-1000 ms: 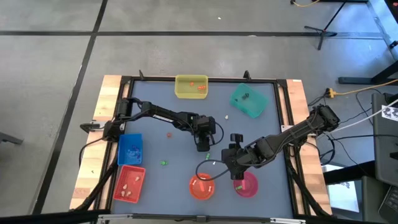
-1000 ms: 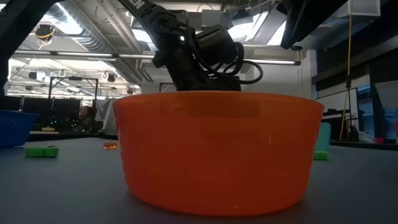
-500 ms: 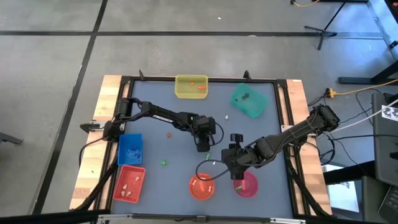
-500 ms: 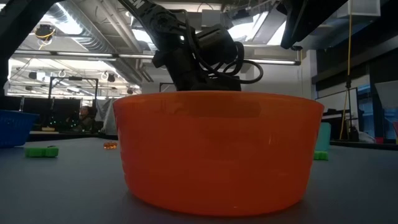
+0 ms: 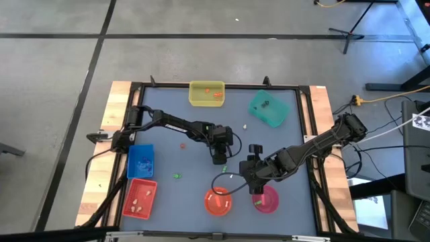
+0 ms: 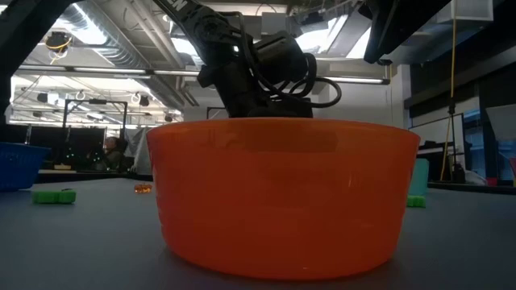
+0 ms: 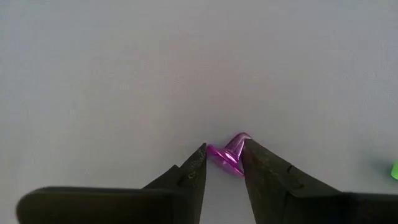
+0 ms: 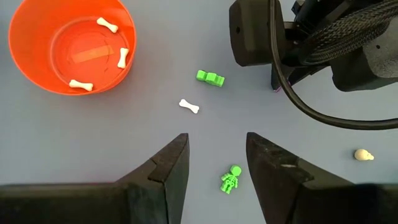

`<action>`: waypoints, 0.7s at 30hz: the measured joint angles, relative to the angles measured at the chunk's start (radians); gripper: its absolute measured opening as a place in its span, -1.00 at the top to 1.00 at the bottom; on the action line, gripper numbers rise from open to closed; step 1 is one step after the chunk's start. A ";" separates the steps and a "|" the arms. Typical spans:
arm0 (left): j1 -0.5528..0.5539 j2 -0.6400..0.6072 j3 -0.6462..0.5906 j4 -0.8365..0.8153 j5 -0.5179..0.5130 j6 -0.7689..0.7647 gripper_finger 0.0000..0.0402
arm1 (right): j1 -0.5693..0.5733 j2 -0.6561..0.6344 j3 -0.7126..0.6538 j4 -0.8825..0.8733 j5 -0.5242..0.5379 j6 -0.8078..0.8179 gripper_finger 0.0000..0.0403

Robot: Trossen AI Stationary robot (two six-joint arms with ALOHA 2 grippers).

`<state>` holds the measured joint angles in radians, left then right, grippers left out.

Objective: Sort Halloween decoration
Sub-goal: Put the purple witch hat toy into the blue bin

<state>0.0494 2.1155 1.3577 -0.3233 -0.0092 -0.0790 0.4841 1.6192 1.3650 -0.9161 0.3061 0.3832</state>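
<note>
The left hand (image 7: 222, 163) is pointing down at the middle of the grey tabletop (image 5: 195, 168), and its two dark fingers (image 7: 193, 171) are standing on either side of a tiny purple witch hat (image 7: 229, 153). The fingertips are lying right against the hat, but whether they are actually clamping it cannot be told. A scrap of green trinket (image 7: 394, 169) is showing at the edge of that same wrist view.

The right hand (image 8: 216, 163) is hovering above the tabletop near the orange bowl (image 5: 217, 202) and the pink bowl (image 5: 267, 200), its fingers spread apart and holding nothing. Below it, a green skeleton figure (image 8: 229, 179) is lying between the fingertips' line of sight, a white bone (image 8: 188, 106) is lying a little farther on, and a green trinket (image 8: 210, 78) is lying beyond that. A beige skull (image 8: 363, 155) is lying off to one side. Three white bones (image 8: 106, 24) are resting inside the orange bowl.

Around the tabletop, a yellow tray (image 5: 206, 93) is holding orange pieces, a teal tray (image 5: 268, 107) is holding dark ones, a red tray (image 5: 140, 198) is holding beige ones, and a blue tray (image 5: 140, 160) is sitting beside it. A small orange trinket (image 5: 182, 144) is lying loose near the left arm.
</note>
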 joint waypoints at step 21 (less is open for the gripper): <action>0.000 -0.005 -0.001 0.001 -0.004 0.001 0.63 | 0.000 0.000 0.000 0.000 0.000 0.000 0.21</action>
<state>0.0498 2.1105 1.3567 -0.3222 -0.0131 -0.0781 0.4843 1.6192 1.3651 -0.9165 0.3061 0.3832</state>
